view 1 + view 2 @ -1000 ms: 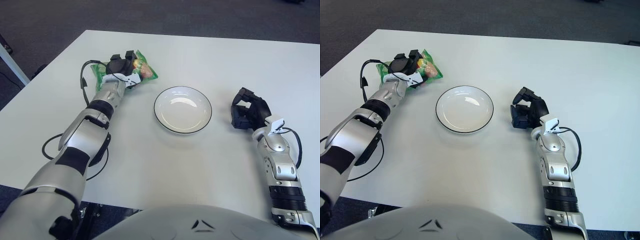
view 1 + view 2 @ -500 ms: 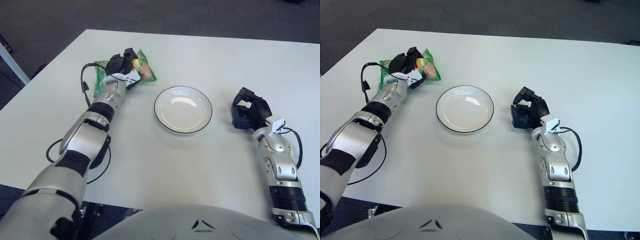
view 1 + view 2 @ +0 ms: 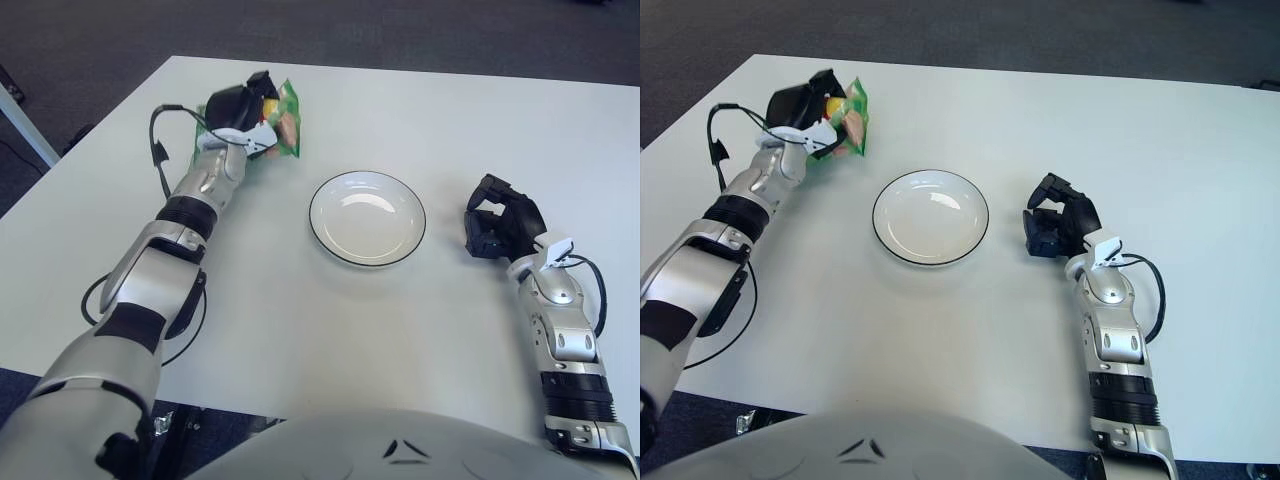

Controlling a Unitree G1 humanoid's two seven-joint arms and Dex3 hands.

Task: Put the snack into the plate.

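While gripped by left robot hand (image 3: 238,108), snack bag (image 3: 281,122) now lifted off worktop (image 3: 330,320); plate (image 3: 367,218) empty, carry next. Right robot hand (image 3: 497,228) curled, holding nothing, right of plate.

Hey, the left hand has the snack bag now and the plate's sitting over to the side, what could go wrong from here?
The left hand grips the snack bag around its middle, with the ends sticking out on both sides, so it may slip or swing out in transit. The plate is shallow, so a loose drop could land on the rim or slide off. The right hand, beside the plate, looks unlikely to interfere.
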